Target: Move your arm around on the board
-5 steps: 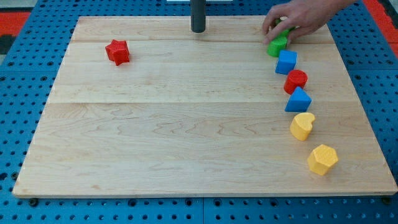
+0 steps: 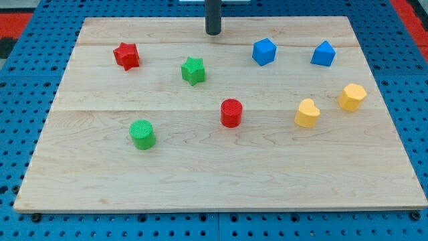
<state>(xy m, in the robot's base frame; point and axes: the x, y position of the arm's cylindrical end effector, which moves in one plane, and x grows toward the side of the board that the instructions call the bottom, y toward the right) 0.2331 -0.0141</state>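
My tip (image 2: pixel 212 32) rests on the wooden board (image 2: pixel 200 181) at the view's top centre, apart from every block. The green star (image 2: pixel 192 70) lies just below and left of it. The red star (image 2: pixel 126 55) is further left. A blue block (image 2: pixel 264 51) sits to the tip's right and another blue block (image 2: pixel 323 54) further right. A red cylinder (image 2: pixel 231 112) is in the middle, a green cylinder (image 2: pixel 142 134) lower left. A yellow heart (image 2: pixel 307 113) and a yellow hexagonal block (image 2: pixel 352 97) lie at the right.
The board lies on a blue perforated table (image 2: pixel 20 134). A red surface (image 2: pixel 13 23) shows at the view's top left corner.
The hand at the top right is gone. The blocks that stood in a line down the right side now lie spread over the board. My tip and the red star have not moved.
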